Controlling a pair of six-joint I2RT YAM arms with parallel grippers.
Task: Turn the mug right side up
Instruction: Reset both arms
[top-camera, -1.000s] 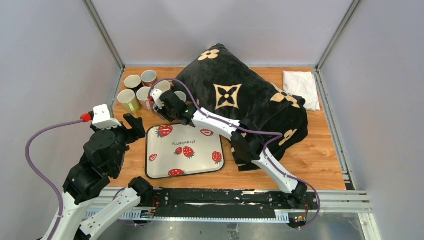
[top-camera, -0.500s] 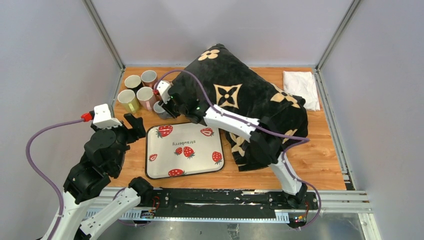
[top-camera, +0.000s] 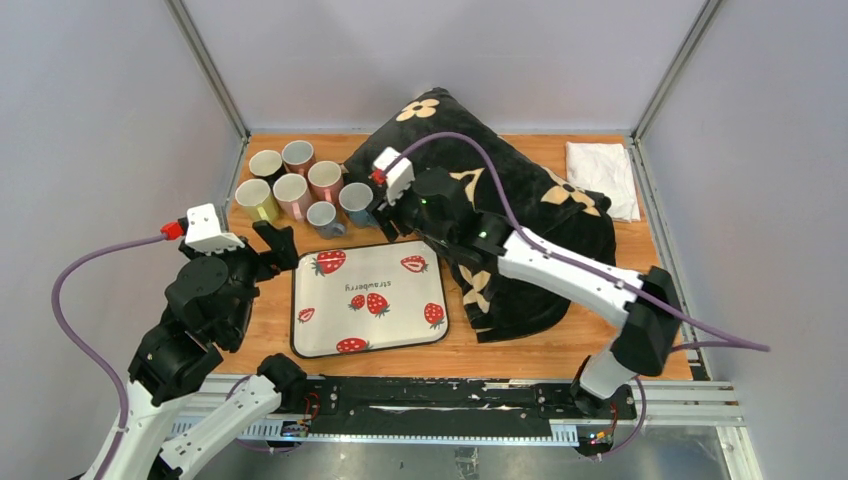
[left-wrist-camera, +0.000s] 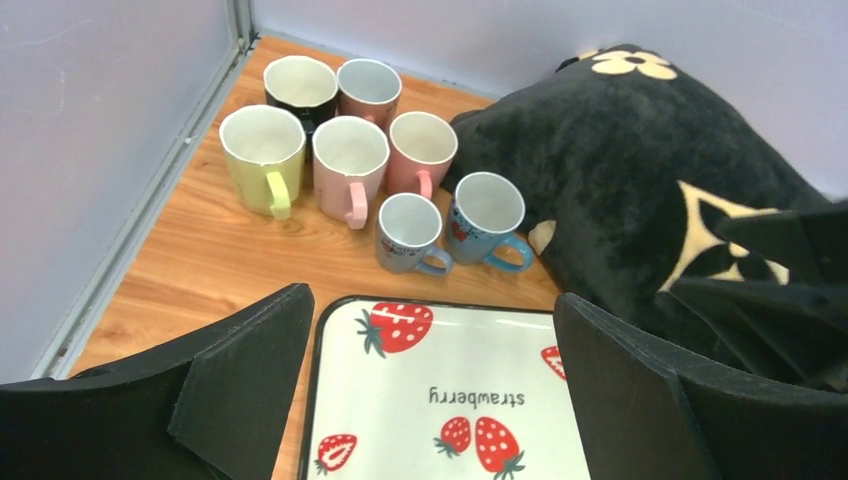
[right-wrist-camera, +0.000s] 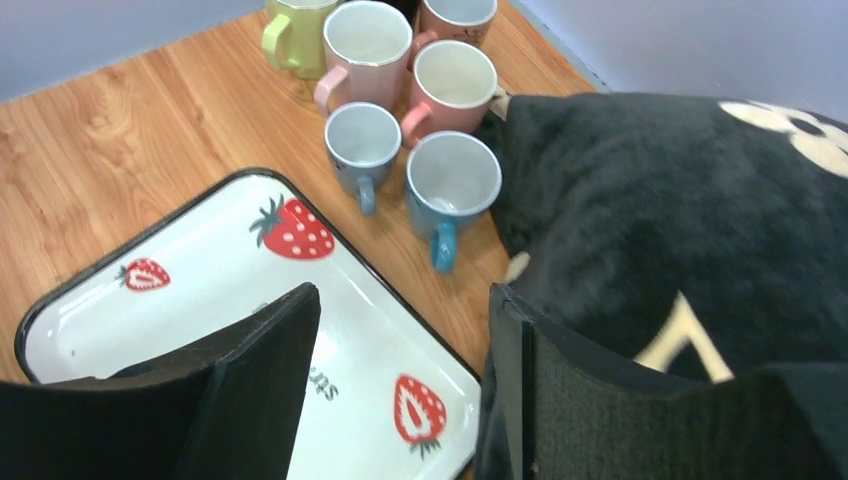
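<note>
Lit brightly and evenly from overhead, with soft, faint shadows. Sharp from the top, slightly smeared on the black cushion (right-wrist-camera: 650, 200) at the right wrist.

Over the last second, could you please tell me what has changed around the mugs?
The right gripper let go of the small grey-blue mug, now upright beside the blue mug, and drew back rightward over the black cushion. The left gripper stayed open by the strawberry tray; the other mugs did not move.
</note>
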